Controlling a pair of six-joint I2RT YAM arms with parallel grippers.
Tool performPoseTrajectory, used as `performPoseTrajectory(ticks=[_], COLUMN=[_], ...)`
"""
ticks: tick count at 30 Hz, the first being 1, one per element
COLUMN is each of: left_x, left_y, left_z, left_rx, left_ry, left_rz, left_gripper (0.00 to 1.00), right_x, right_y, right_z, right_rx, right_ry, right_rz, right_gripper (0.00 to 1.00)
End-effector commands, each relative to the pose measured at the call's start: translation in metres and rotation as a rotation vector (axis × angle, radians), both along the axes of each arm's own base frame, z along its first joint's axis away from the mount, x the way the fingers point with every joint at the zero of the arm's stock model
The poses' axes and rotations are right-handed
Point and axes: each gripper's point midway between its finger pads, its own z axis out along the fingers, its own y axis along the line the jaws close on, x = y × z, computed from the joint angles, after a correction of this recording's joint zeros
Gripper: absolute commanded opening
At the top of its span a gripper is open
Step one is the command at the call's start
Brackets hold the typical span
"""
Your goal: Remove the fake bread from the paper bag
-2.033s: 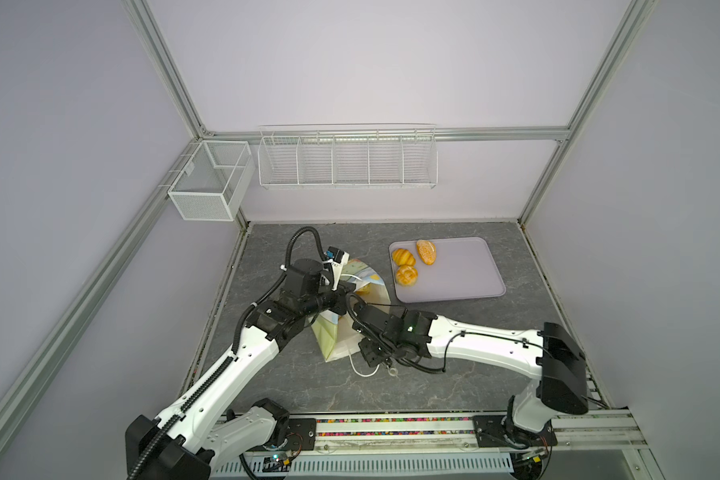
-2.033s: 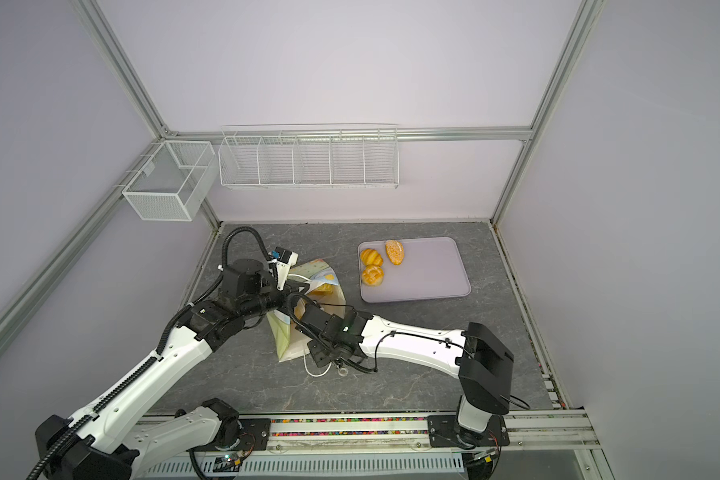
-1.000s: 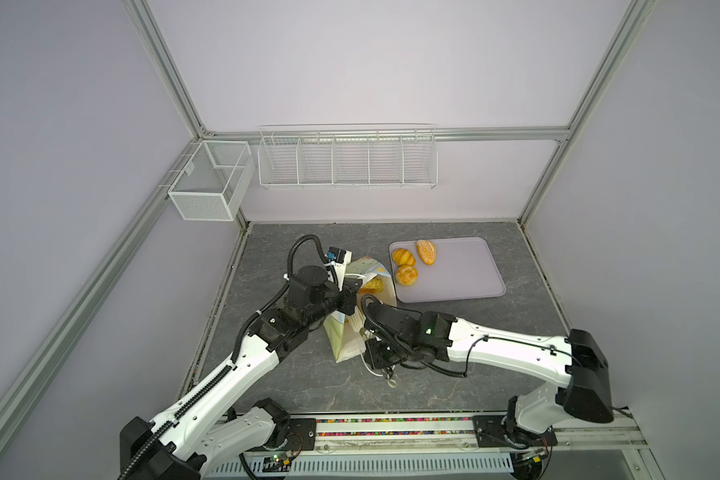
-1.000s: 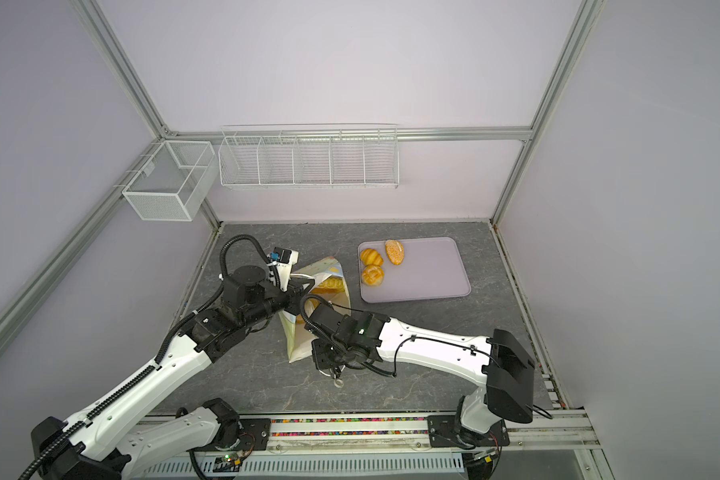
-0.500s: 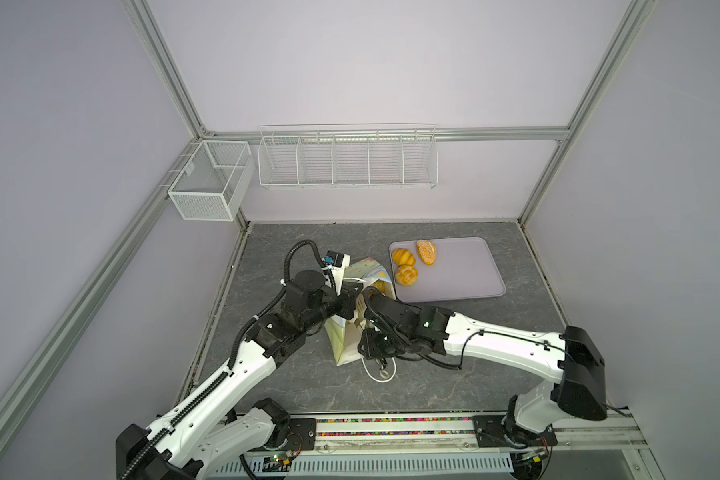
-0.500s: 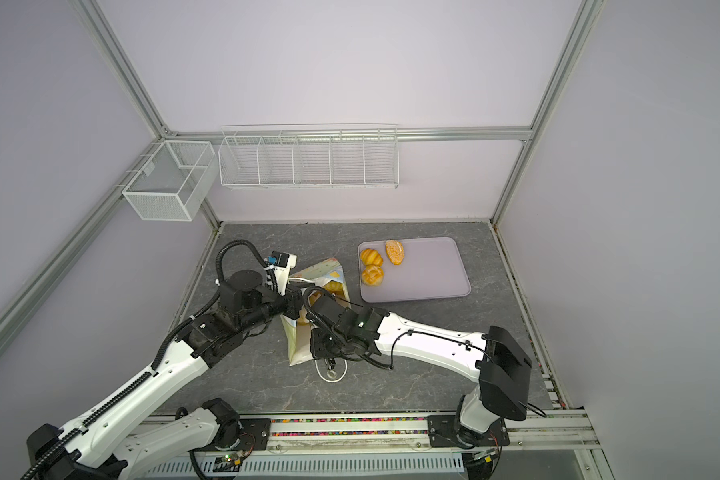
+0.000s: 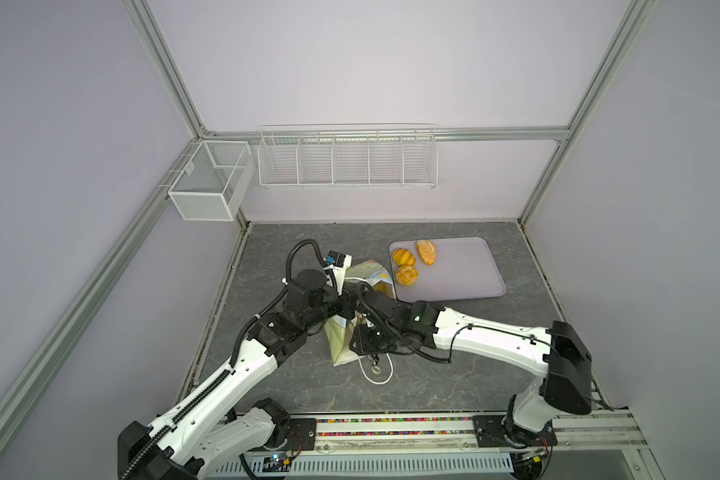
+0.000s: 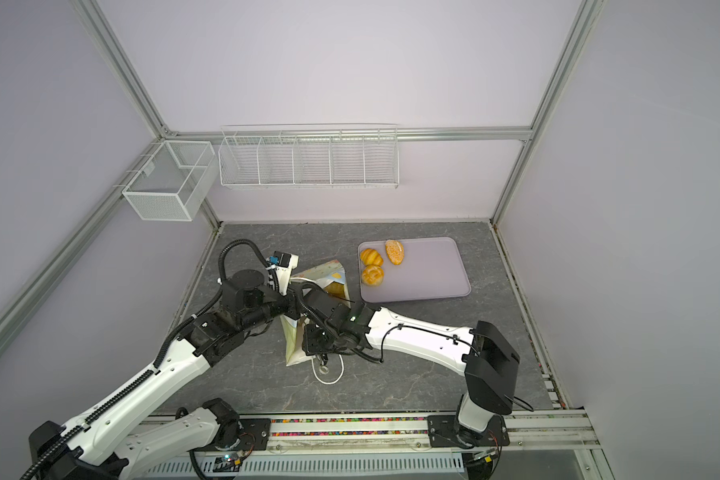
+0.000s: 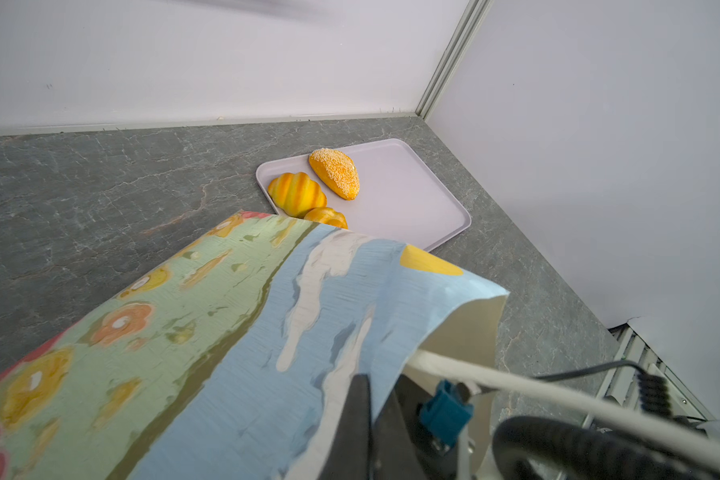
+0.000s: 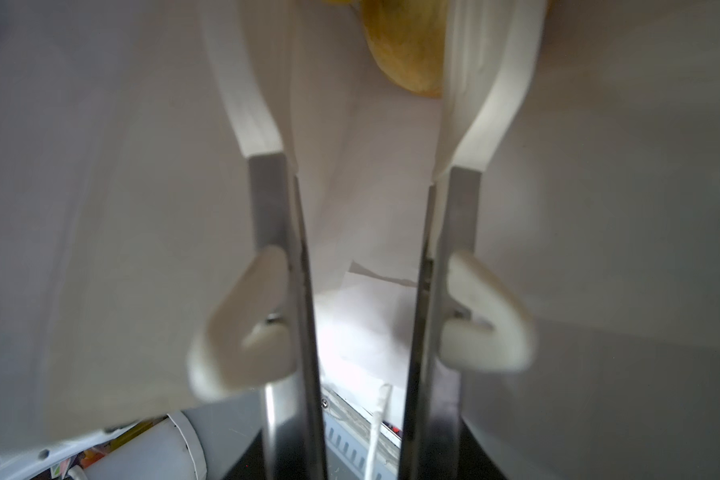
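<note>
Bag: tall paper bag [image 7: 338,341], pale yellow-green on the side, smooth white inside, one face printed with blue sky, cloud and flowers; it rested creased and tilted on the desk.
Left gripper: the dark left gripper [image 9: 371,399] was closed, pinching the bag's rim at the sky end of the print.
Right gripper: the right gripper [image 10: 368,50] was inside the bag; its curved white fingers [image 10: 258,104] stood apart with nothing clamped.
Bread in bag: one smooth golden piece [image 10: 408,54] lay deeper in the bag, at the fingertips; whether they touched it could not be told.
Bread out: a ridged roll [image 7: 403,256], a crumb-topped oval [image 7: 426,251] and a scored bun [image 7: 406,275] lay close together on the tray.
Tray: flat lilac tray [image 7: 466,270] with rounded corners, just beside the bag.
Handle: the bag's white cord [image 7: 377,370] handle looped out from its mouth.
Desk: grey desk [image 7: 433,374], veined like stone.
</note>
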Motion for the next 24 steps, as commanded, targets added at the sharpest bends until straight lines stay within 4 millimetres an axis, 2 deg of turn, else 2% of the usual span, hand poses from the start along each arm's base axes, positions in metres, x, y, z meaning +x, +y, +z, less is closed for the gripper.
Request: performPoseTrajectory(ticks=[1,5,11,15,19,24], left_x=[0.001,0.001,0.0,0.001,0.002,0.003], left_y=[-0.009,-0.009,-0.005,0.0,0.004,0.005], left_z=[0.024,0.026,0.029,0.029,0.026,0.023], left_rx=[-0.065,-0.065,-0.041,-0.02,-0.001,0.018], left_ry=[-0.023,-0.026,-0.042,-0.051,-0.057,-0.059], left_rz=[-0.021,-0.022,-0.014,0.003,0.018,0.025], left_gripper=[0.0,0.0,0.0,0.0,0.0,0.0], right_x=[0.007,0.011,0.016,0.018,0.015,0.009], right_y=[0.01,0.011,0.003,-0.004,-0.019,-0.039], right_z=[0.005,-0.004,-0.014,-0.009,-0.006,-0.007], right_rx=[0.017,-0.021,-0.066,-0.077,-0.098,-0.119], right_ry=[-0.014,-0.013,-0.019,-0.045,-0.069,-0.078], right_rz=[0.02,0.038,0.035,0.043,0.044,0.026], right_gripper=[0.43,0.41,0.28,0.19,0.1,0.07])
